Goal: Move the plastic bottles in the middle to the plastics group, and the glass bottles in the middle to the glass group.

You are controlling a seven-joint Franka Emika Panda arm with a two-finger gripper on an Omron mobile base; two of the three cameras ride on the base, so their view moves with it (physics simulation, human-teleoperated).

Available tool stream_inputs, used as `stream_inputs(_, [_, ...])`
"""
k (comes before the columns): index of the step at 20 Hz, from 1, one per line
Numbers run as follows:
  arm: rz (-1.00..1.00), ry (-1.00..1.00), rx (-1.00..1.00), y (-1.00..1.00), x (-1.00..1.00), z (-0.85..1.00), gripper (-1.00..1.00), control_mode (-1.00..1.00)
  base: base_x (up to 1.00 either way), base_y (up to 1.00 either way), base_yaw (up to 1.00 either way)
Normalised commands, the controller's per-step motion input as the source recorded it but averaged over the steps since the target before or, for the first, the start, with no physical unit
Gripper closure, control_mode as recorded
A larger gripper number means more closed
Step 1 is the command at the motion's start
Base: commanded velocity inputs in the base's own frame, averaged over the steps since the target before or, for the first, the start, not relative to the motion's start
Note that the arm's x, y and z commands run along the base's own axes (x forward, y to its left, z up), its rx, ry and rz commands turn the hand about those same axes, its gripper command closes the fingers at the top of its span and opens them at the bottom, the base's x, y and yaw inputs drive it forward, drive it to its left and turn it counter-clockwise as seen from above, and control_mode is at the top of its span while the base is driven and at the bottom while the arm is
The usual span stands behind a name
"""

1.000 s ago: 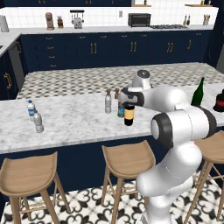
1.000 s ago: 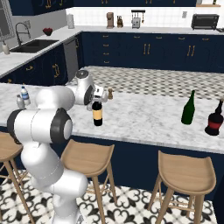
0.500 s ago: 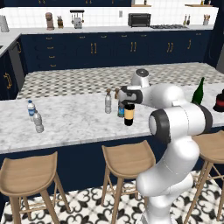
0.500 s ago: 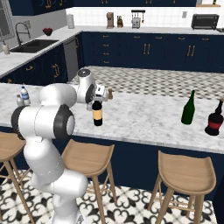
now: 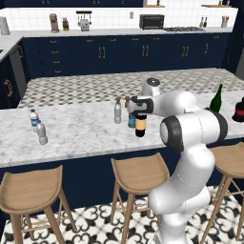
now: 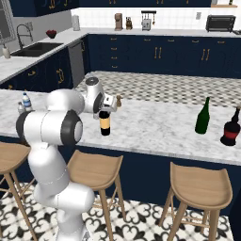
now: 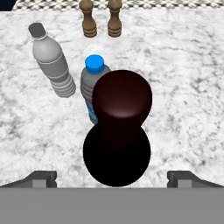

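The dark wine bottle (image 5: 140, 126) with a tan label stands in the middle of the marble island, also in the right base view (image 6: 105, 124). From above, its reddish top (image 7: 121, 101) sits between my finger tips (image 7: 42, 178). My gripper (image 5: 138, 111) (image 6: 106, 108) (image 7: 113, 179) hovers over it, open, jaws wide on either side and not touching. Just behind stand the blue-capped plastic bottle (image 7: 93, 75) (image 5: 131, 121) and the clear grey bottle (image 7: 53, 62) (image 5: 117, 112). The plastics group (image 5: 37, 126) (image 6: 26, 101) is far left. The green wine bottle (image 5: 217, 99) (image 6: 203, 116) and squat red bottle (image 5: 238, 110) (image 6: 231, 128) stand far right.
Two wooden pepper mills (image 7: 101, 18) (image 5: 122, 101) stand behind the middle bottles. Wooden stools (image 5: 139, 172) line the island's near edge (image 5: 71, 159). Bare marble (image 5: 81, 128) lies between the middle bottles and the plastics group.
The arm has shifted only slightly above the wine bottle. The gripper stays open and no bottle has moved.
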Motion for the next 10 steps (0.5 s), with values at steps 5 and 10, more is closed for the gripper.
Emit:
stream_inputs(5, [0.0, 0.02, 0.0, 0.0, 0.16, -0.03, -1.0, -1.0, 0.0, 0.0, 0.0])
stream_inputs(10, [0.0, 0.04, 0.0, 0.0, 0.09, -0.07, -1.0, -1.0, 0.0, 0.0, 0.0])
